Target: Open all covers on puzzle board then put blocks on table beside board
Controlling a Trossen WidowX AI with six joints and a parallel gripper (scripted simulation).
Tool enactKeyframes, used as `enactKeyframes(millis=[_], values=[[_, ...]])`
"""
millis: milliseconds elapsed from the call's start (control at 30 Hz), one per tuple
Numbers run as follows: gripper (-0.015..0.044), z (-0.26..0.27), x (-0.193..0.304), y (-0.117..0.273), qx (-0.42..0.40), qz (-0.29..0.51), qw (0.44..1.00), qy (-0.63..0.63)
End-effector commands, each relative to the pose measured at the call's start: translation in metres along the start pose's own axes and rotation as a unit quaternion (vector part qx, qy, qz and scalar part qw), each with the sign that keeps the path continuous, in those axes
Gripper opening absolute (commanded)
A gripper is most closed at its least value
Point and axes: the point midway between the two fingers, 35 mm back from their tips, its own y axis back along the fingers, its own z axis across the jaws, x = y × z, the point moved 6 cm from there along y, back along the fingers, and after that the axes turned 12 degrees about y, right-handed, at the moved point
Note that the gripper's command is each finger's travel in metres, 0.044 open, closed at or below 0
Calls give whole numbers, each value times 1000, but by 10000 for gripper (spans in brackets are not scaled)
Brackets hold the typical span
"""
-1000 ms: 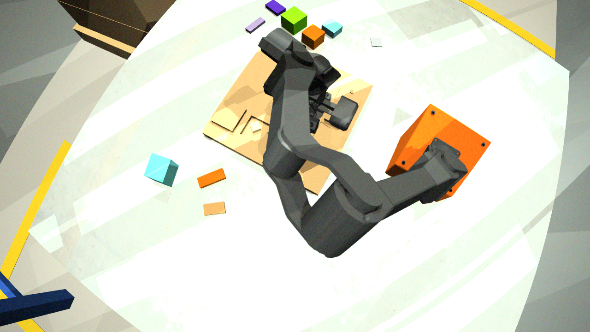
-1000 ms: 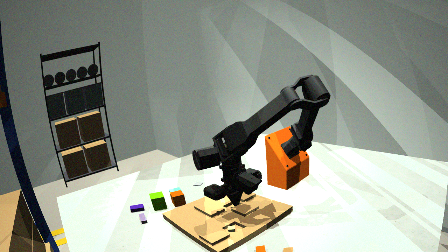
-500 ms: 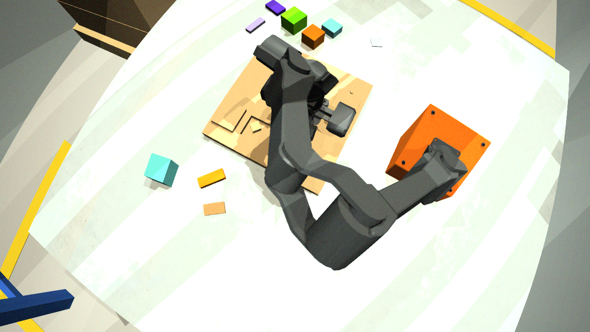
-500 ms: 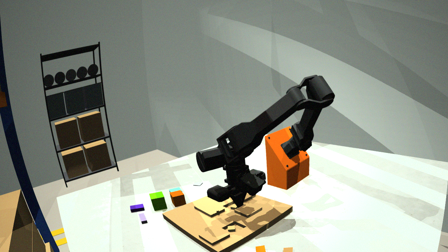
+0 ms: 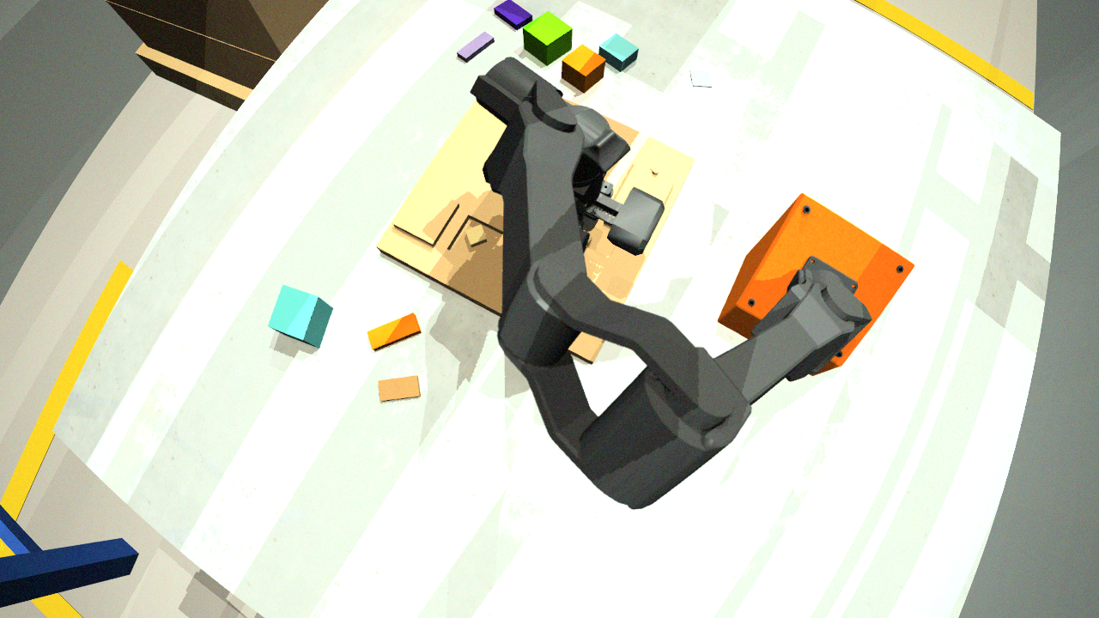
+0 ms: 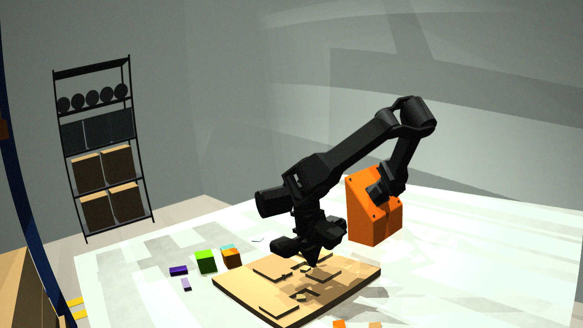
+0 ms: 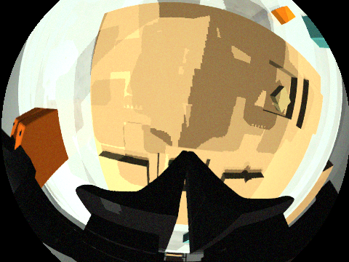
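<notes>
The tan puzzle board point(image 5: 453, 165) point(image 6: 234, 280) point(image 7: 120, 47) lies flat. Near its front left corner a flat cover point(image 5: 424, 218) point(image 6: 278, 308) sits beside a well that shows a small pale block point(image 5: 476, 235) point(image 6: 300, 297) point(image 7: 282, 100). In the exterior view, a second pale block point(image 6: 304, 269) shows in a well between a left cover point(image 6: 271, 265) and a middle cover point(image 6: 324, 274). Another cover edge point(image 6: 326, 257) shows behind the gripper. My gripper point(image 6: 313, 265) point(image 7: 186, 156) is shut and empty, its tips low over the board beside the second block. The arm hides much of the board in the top view.
Green point(image 5: 547, 38) point(image 6: 206, 262), orange point(image 5: 583, 67) point(image 6: 231, 258) and cyan blocks point(image 5: 618, 51), purple point(image 5: 513, 13) and lavender bars point(image 5: 476, 46) stand beyond the board. A teal cube point(image 5: 300, 316), orange bar point(image 5: 394, 330) and tan tile point(image 5: 398, 388) lie on the opposite side. The orange base point(image 5: 845, 238) point(image 6: 360, 220) stands right.
</notes>
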Motion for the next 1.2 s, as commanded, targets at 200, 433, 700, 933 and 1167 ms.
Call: enactKeyframes(millis=[200,433,700,933,1167], values=[[0,-2,-1,14,3,0,1000,3],[0,-2,-2,23,3,0,1000,3],[0,-1,-4,33,3,0,1000,3],[0,12,1,34,2,-1,981,-195],[0,37,10,40,3,2,831,-556]])
